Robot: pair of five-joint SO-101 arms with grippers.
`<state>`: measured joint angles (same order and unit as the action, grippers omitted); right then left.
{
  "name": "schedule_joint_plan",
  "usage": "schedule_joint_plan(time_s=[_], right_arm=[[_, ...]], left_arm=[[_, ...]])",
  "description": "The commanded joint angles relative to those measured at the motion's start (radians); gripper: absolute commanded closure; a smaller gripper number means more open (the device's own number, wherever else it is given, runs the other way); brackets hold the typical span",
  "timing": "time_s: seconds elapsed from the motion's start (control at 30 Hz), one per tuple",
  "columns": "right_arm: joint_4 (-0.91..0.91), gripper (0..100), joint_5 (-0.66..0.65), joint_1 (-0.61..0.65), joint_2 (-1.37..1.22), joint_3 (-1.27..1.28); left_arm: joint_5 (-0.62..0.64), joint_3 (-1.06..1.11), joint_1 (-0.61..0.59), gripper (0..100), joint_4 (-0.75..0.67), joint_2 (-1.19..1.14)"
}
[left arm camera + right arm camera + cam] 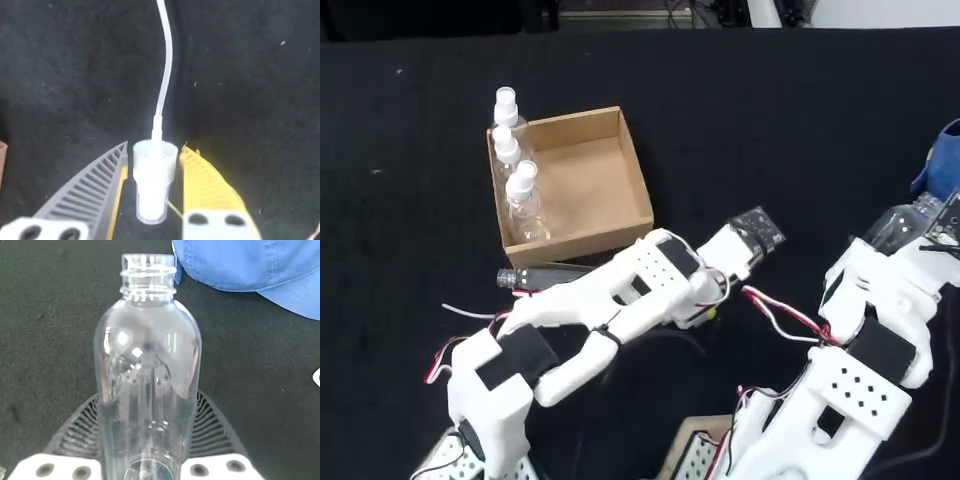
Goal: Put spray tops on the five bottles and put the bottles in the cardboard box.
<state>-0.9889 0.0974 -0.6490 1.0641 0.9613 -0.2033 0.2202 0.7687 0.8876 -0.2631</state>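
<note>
My left gripper is shut on a white spray top whose thin tube points away over the black cloth. In the high view this gripper hangs right of the cardboard box. My right gripper is shut on a clear bottle with a bare threaded neck; the bottle is at the table's right edge. Three bottles with spray tops stand along the box's left wall. One more clear bottle lies on its side in front of the box.
A blue cap lies at the far right, just beyond the held bottle; its blue fabric is close behind the neck. The left arm's white links stretch across the table's front. Black cloth covers the table.
</note>
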Motion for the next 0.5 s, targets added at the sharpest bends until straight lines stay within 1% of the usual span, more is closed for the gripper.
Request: schedule_joint_plan(time_s=[0.0, 0.23, 0.37, 0.47], right_arm=[[0.026, 98.4, -0.011, 0.015, 0.019, -0.013], [0.025, 98.5, -0.011, 0.017, 0.018, -0.007], [0.031, 98.5, -0.011, 0.017, 0.018, 0.004], [0.031, 98.5, -0.011, 0.017, 0.018, -0.001]], left_arm=[[-0.002, -0.039, -0.001, 97, 0.066, 0.038], [0.000, -0.033, 0.010, 97, 0.115, 0.040], [-0.006, 0.013, 0.008, 97, 0.124, 0.040], [-0.009, 0.039, -0.030, 97, 0.117, 0.040]])
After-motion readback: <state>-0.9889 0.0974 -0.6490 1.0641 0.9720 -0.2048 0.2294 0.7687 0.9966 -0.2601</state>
